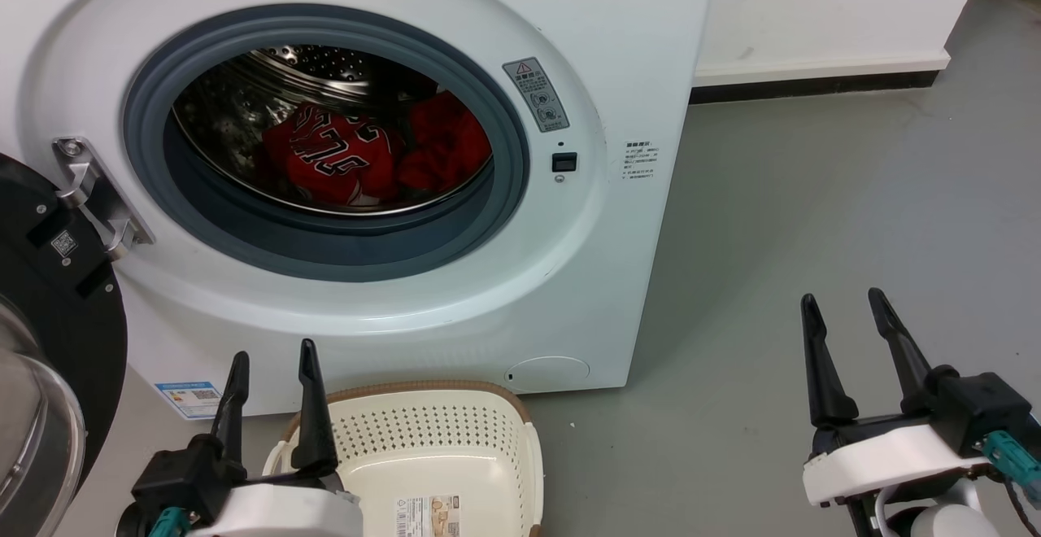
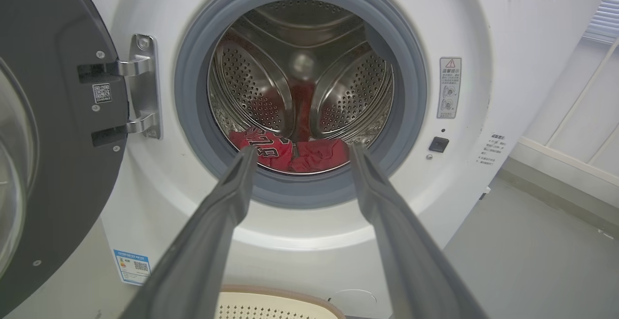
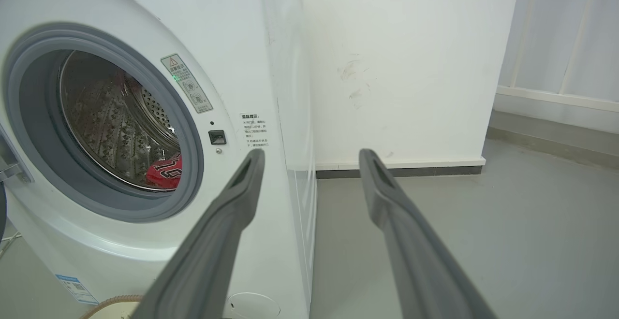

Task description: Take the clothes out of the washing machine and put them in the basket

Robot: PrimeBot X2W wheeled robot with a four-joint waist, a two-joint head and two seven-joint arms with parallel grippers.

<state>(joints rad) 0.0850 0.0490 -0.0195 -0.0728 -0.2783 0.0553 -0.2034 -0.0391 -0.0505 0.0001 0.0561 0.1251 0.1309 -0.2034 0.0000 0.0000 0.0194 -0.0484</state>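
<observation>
Now two clothes (image 1: 366, 154) sit in the washing machine (image 1: 585, 260), one basket (image 1: 431, 433) nearby; left hand (image 1: 273, 350), right hand (image 1: 842, 294) wide.

I've got a white wall (image 3: 411, 43), faint scuff marks (image 3: 355, 79) mid-face. Dark skirting strip (image 3: 401, 172) runs along the wall's foot. Grey floor (image 3: 483, 241) runs out from the wall. Pale panelled surface (image 3: 561, 29) sits past the wall's right corner.
</observation>
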